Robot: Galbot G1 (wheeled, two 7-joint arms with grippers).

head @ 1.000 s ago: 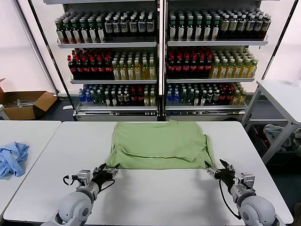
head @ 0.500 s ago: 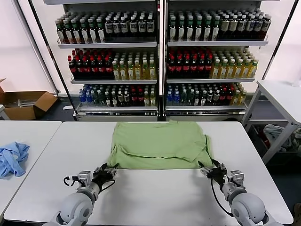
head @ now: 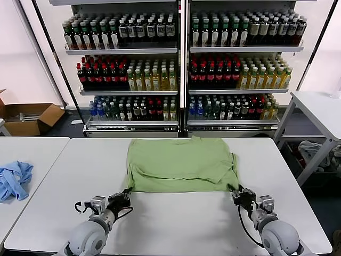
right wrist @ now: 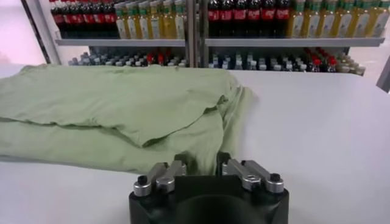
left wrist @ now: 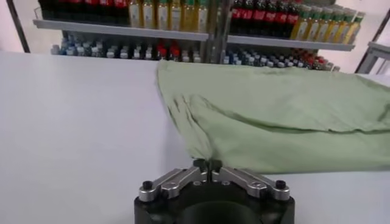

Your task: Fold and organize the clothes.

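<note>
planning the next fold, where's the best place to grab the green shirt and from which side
Take the green shirt by its two near corners, coming in low from the robot's side. That hem lies flat across the middle of the table, where the left gripper and right gripper already pinch it.

Bottle shelves (head: pixel 181 69), fully stocked, behind white table (head: pixel 176 218); cardboard box (head: pixel 26 118) on floor; pale blue garment (head: pixel 13 178) on side table (head: pixel 32 152).
</note>
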